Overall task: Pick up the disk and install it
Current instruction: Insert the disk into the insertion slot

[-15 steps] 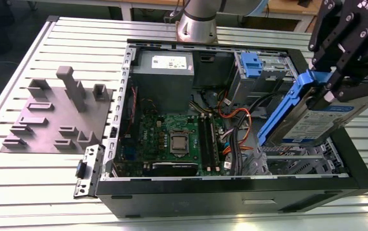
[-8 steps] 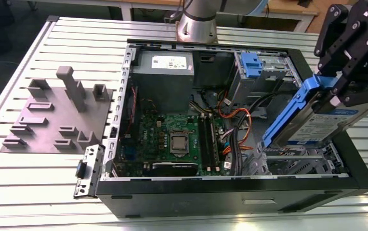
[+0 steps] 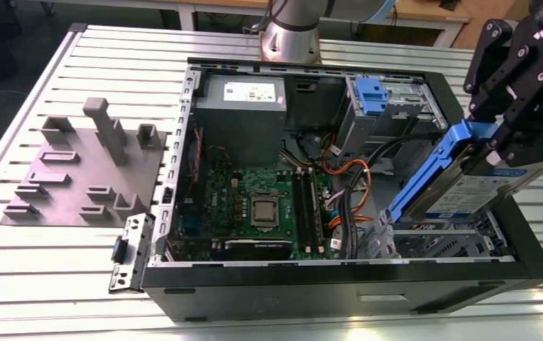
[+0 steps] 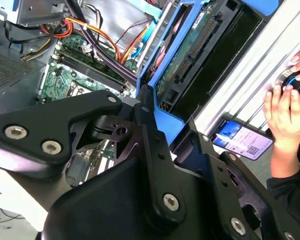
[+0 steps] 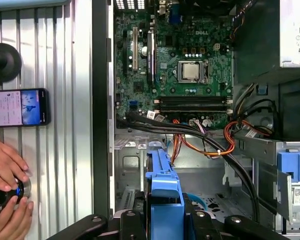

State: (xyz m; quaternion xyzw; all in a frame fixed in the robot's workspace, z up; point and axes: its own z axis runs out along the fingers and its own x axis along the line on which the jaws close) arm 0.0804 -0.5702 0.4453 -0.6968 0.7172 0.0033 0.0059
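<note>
In the exterior view, the disk (image 3: 475, 193), a silver drive with a white-and-blue label and a blue bracket, hangs tilted above the drive cage (image 3: 442, 245) at the front right corner of the open computer case (image 3: 347, 273). My gripper (image 3: 501, 153) is shut on its upper end. The second wrist view shows the disk's (image 4: 190, 55) green circuit side and blue frame running away from my gripper (image 4: 150, 115). In the first wrist view the disk's blue edge (image 5: 164, 190) sticks out from my gripper (image 5: 164, 222) over the case's metal floor, near the motherboard (image 5: 175, 65).
Orange and black cables (image 3: 347, 177) run beside the cage. A blue-latched bay (image 3: 371, 96) sits at the case's far side. A grey fixture block (image 3: 87, 170) lies at the exterior view's left. A person's hands (image 5: 7, 175) and a phone (image 5: 17, 107) are beside the case.
</note>
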